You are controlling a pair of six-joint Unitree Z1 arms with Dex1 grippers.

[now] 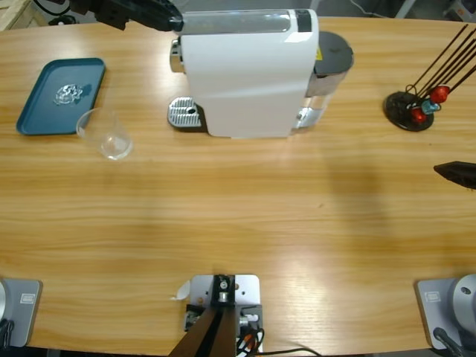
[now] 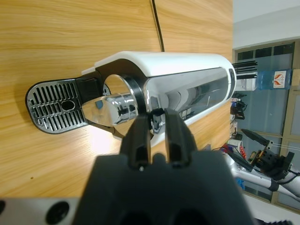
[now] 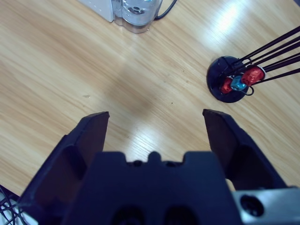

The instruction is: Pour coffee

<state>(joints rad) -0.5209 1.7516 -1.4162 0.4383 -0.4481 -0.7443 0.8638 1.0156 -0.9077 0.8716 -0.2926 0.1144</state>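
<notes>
Left gripper (image 2: 158,117) jaws nearly together, tips at the chrome lever on top of the white coffee machine (image 1: 249,71), drip tray (image 2: 56,105) just beyond. Right gripper (image 3: 154,122) jaws wide apart over bare table (image 3: 70,61), capsule holder (image 3: 232,84) ahead to one side. No coffee visible; empty clear cup (image 1: 108,134) sits beside blue tray (image 1: 44,100), well apart from both jaws.

white coffee machine (image 1: 249,74) | teal tray (image 1: 44,104) | red and blue capsules (image 3: 240,82) | slotted silver drip grate (image 2: 54,105)
</notes>
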